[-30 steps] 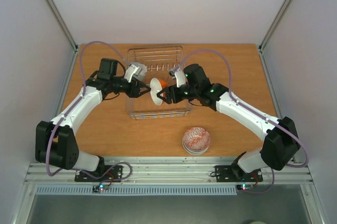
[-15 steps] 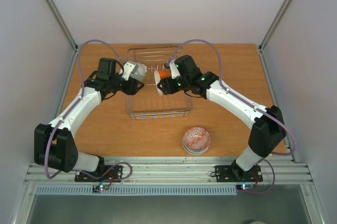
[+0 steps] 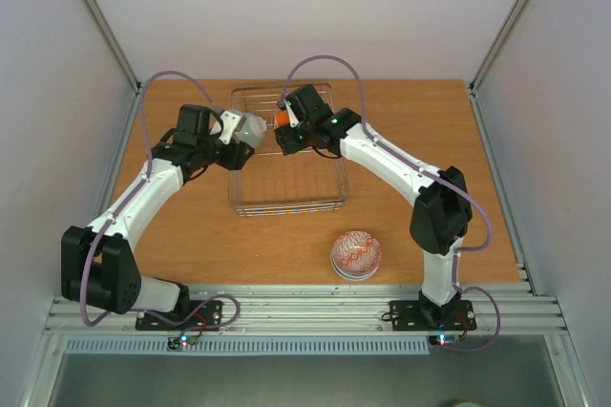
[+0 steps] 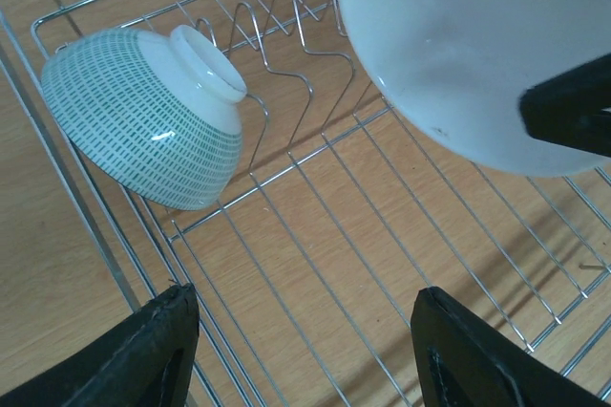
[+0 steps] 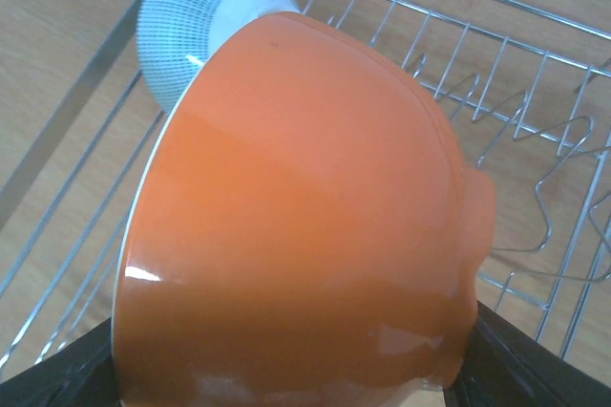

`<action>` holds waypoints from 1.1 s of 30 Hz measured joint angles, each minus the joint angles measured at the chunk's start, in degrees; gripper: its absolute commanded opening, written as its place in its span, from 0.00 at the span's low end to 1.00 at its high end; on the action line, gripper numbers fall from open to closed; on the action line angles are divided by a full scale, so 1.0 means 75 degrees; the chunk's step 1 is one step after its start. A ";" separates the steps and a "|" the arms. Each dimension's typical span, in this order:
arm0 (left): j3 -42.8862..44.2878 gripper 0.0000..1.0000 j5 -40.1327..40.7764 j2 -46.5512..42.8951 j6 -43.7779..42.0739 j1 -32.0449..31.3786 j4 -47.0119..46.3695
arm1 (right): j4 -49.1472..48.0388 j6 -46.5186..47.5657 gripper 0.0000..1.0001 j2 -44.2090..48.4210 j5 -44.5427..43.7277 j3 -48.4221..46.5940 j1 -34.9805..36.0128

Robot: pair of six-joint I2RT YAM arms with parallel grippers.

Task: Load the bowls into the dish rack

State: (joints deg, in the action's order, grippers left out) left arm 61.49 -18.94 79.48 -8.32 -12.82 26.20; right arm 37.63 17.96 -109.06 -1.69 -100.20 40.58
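Right gripper point(image 5: 286, 374) clamped on orange bowl point(image 5: 305, 225), held on edge over middle of far half of wire dish rack point(image 3: 286, 182). Left gripper point(image 4: 305, 354) spread, empty. We judge bowls ceramic: rigid, glaze-slick, chip-prone against wire. Best held at rim, wall between fingers. We count one green-dashed bowl point(image 4: 143, 120) tilted in rack, one orange bowl, one patterned bowl point(image 3: 355, 254) by tabletop's near edge, possibly stacked on another; one rack.

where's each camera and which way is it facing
top external: above and behind the arms, facing down on the silver wire dish rack; left pincer, right pincer show
left wrist: faces down into rack; own black fingertips show
right wrist: faces the gripped orange ceramic bowl; fingertips at corners
shared by wrists: pale blue-green patterned bowl
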 measured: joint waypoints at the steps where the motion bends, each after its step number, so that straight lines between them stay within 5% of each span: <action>1: 0.0000 0.62 0.0052 -0.0003 0.0006 0.0000 -0.0009 | 0.0020 0.0029 0.01 -0.0122 -0.0082 -0.0117 0.0006; 33: -0.0003 0.62 0.0157 -0.0003 0.0017 0.0015 -0.0102 | 0.0895 0.0714 0.01 -0.3657 -0.2349 -0.4264 0.0356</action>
State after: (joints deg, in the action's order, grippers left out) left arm 61.47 -17.76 79.46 -8.19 -12.71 25.43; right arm 44.34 23.31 -136.49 -19.31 -132.18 43.24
